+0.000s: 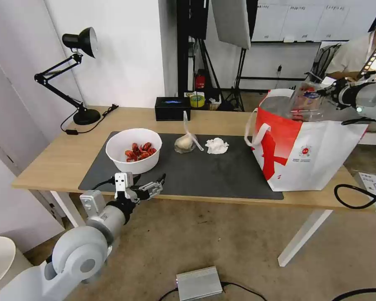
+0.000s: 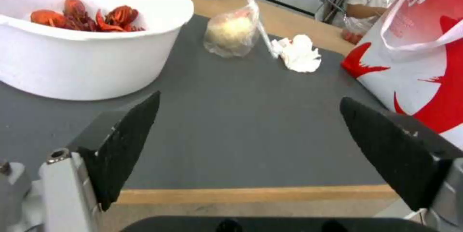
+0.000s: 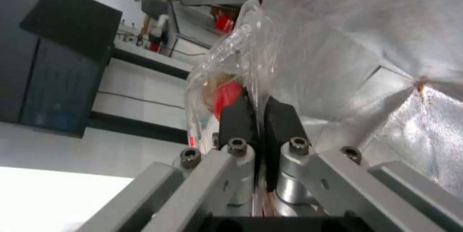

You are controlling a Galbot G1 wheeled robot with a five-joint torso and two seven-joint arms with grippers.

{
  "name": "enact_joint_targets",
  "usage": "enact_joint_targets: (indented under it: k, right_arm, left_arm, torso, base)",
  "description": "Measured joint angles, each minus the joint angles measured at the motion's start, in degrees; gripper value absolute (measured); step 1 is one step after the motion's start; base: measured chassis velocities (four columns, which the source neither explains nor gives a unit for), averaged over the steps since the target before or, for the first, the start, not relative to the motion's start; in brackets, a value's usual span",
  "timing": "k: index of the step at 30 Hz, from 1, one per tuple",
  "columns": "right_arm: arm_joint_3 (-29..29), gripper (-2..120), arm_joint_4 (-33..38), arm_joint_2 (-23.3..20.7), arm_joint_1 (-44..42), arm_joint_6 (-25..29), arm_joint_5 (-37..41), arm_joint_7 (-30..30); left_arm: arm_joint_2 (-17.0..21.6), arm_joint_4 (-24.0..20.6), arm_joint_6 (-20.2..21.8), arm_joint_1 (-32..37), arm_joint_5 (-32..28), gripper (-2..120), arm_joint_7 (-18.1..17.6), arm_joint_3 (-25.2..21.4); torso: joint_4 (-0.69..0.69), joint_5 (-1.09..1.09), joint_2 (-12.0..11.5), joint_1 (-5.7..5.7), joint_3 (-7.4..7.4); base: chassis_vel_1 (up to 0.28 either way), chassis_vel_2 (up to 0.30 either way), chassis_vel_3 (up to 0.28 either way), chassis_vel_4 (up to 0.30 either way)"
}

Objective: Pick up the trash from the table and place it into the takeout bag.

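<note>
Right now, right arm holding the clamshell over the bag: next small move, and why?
Probably lower it slightly, then release. The right gripper is shut on the clamshell, which hangs over the takeout bag's open mouth, foil lining close beside it. The left gripper waits open at the table edge.

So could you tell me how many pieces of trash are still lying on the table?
3, all on the mat: the bowl of crawfish shells at its left, the knotted bag mid-mat, and the crumpled tissue just right of it.
</note>
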Motion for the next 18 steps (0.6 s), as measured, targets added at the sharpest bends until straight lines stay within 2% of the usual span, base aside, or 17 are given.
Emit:
enact_joint_targets:
  k: [6, 18]
  right_arm:
    - [-0.8, 1, -1.7, 0.9, 0.3, 0.5, -3.0, -1.6]
    - [-1.2, 1, -2.1, 1.8, 0.4, 1.7, -3.9, -2.7]
  left_arm:
    - [0.1, 0.0, 0.0, 0.0, 0.0, 100, 0.0, 0.0]
    - [-0.4, 0.3, 0.0, 0.0, 0.2, 100, 0.1, 0.5]
  torso:
    - [0.00, 0.00, 0.0, 0.00, 0.00]
    - [0.00, 0.00, 0.0, 0.00, 0.00]
  base:
    - [0.000, 0.000, 0.000, 0.000]
    - [0.000, 0.000, 0.000, 0.000]
